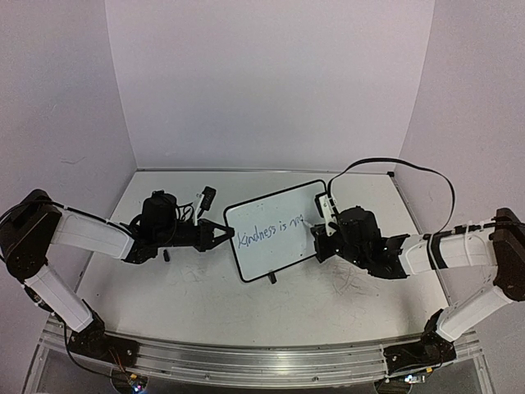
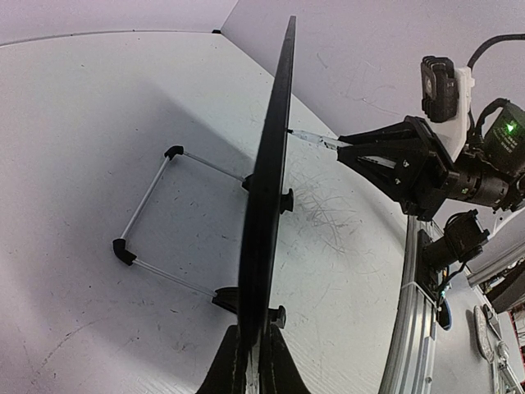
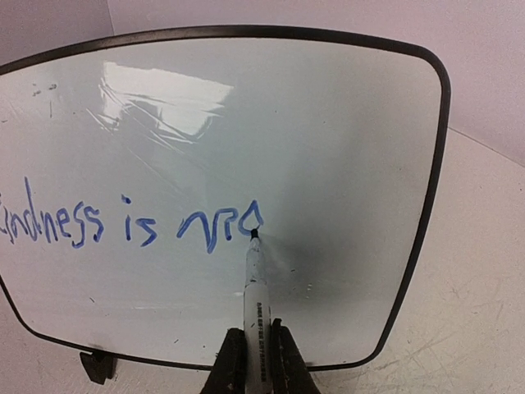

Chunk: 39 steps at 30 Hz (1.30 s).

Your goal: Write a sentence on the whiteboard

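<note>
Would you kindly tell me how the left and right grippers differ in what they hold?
The left gripper clamps the small black-framed whiteboard's side edge; the right gripper holds a white marker. The left gripper meets the board edge-on; the right gripper faces its front, marker tip on the blue writing. Both are shut.

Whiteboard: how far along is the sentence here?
Done: the blue writing on the whiteboard reads "Kindness is", plus the start of a third word. In hand: the right gripper is shut on the marker, its tip on the board at the last stroke, while the left gripper clamps the board's edge. Left: the rest of that word.
</note>
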Motion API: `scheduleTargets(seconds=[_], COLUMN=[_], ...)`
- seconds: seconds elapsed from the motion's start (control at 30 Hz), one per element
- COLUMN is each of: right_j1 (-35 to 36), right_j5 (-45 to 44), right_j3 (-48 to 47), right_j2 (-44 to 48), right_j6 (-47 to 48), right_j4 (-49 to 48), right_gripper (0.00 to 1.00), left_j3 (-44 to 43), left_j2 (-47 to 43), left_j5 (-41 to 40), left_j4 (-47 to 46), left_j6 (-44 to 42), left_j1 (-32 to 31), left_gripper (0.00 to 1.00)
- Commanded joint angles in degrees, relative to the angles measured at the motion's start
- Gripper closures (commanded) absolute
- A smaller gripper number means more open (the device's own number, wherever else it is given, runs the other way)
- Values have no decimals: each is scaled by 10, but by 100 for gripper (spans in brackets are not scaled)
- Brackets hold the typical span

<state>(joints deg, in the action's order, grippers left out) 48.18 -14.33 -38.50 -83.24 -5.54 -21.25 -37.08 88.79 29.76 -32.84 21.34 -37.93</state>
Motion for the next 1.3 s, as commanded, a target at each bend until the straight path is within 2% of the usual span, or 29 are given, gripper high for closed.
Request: scheduleTargets(seconds=[0.0,0.63,1.27], right_j1=[-1,-2,-1], right_j5=[-22,-21,-18], right_j3=[-24,-39,12], right_j2=[-6,-10,4], right_j6=[5,11,-14], right_j4=[-22,-22,4], right_gripper=[100,100,100], left_j3=[-11,-11,-10], left_j2=[-3,0,-1], left_j5=[-6,-5,-7], left_j4=[28,29,29], left_j6=[-16,-18,-19], left_j1=[0,0,0], left_gripper=[100,100,100])
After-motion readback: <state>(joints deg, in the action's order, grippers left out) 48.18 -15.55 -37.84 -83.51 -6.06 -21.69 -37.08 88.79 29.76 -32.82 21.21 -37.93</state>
